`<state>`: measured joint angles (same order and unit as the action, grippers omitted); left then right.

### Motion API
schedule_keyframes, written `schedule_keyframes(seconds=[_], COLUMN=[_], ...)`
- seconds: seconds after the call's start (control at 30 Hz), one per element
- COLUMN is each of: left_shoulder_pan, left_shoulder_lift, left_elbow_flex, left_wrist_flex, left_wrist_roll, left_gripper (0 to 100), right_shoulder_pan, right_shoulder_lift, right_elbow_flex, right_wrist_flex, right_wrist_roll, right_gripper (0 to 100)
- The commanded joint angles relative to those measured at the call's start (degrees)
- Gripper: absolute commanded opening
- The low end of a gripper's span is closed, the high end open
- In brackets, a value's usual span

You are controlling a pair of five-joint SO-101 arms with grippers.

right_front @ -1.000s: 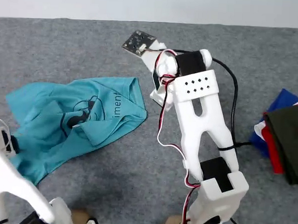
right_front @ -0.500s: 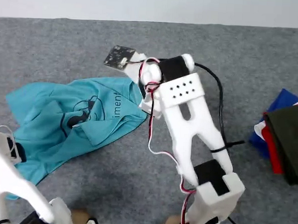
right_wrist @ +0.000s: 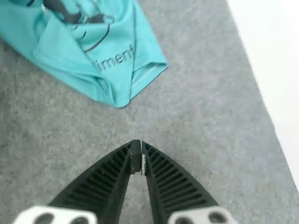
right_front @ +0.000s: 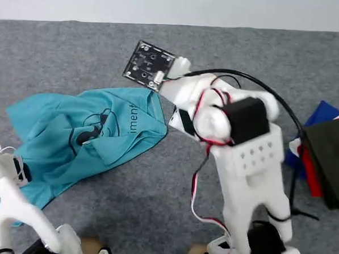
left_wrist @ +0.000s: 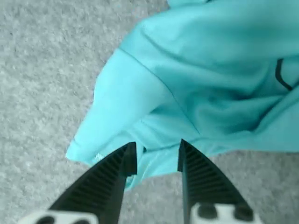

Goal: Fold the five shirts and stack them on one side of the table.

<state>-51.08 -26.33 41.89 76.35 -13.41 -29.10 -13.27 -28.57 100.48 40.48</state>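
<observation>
A grey-carpeted table (right_front: 77,48) carries a crumpled teal shirt (right_front: 84,134) spread over its left half, one hem trailing toward the near-left corner and a bunched corner pointing at the middle. Open carpet runs along the far edge and across the near middle. At the right edge sits a stack of folded shirts (right_front: 327,163), dark on top with red, white and blue beneath. The right arm (right_front: 247,165) rises from the near edge between shirt and stack. Its right gripper (right_wrist: 136,156) hangs over bare carpet just beside the shirt's bunched corner, jaws pressed together and holding nothing. The left gripper (left_wrist: 156,154) stands with jaws parted over the shirt's hem near the left edge; whether they touch the cloth is unclear
</observation>
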Motion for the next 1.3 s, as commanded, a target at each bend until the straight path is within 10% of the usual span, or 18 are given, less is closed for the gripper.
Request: schedule_keyframes(seconds=[0.0,1.27], left_shoulder_pan=[0.4,7.8], left_shoulder_lift=[-1.2,-1.1], left_elbow_flex=[0.4,2.2], left_wrist_flex=[-3.8,-9.7], left_wrist_roll=[0.6,4.7], left_gripper=[15,15], right_shoulder_pan=[0.6,-4.6], right_shoulder_lift=[-4.0,-5.6], right_elbow_flex=[-0.5,6.8], right_wrist_flex=[1.7,0.0], right_wrist_roll=[-1.9,-3.0], right_gripper=[1.0,13.6])
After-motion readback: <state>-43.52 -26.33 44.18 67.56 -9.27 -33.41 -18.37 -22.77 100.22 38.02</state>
